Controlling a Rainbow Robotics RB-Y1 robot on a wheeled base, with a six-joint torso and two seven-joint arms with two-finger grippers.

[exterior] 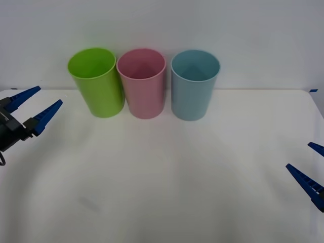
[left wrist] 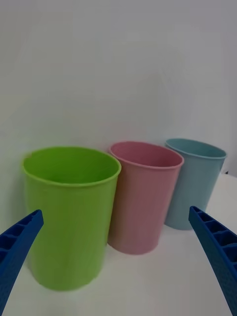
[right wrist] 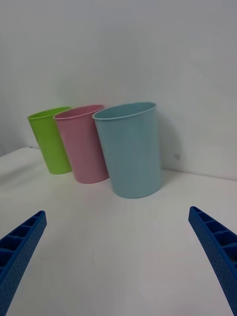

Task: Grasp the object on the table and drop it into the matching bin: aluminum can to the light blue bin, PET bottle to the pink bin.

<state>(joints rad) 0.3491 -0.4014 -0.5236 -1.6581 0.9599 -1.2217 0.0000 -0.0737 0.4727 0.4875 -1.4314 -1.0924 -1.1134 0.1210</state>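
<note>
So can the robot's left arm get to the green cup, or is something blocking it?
Probably yes. The left gripper hangs open at the table's left edge, pointing toward the lime green bin. Only bare tabletop lies between them, and the pink bin stands on the green one's far side.

Standing here, I can find no lettering, number, brand or sign to read anywhere. The lime green bin (exterior: 96, 81), the pink bin (exterior: 142, 82) and the light blue bin (exterior: 194, 83) are plain plastic all round (no label or stamp on any side facing me). The white counter (exterior: 167, 177) under them and the wall (exterior: 202, 25) behind them carry no print either.
</note>
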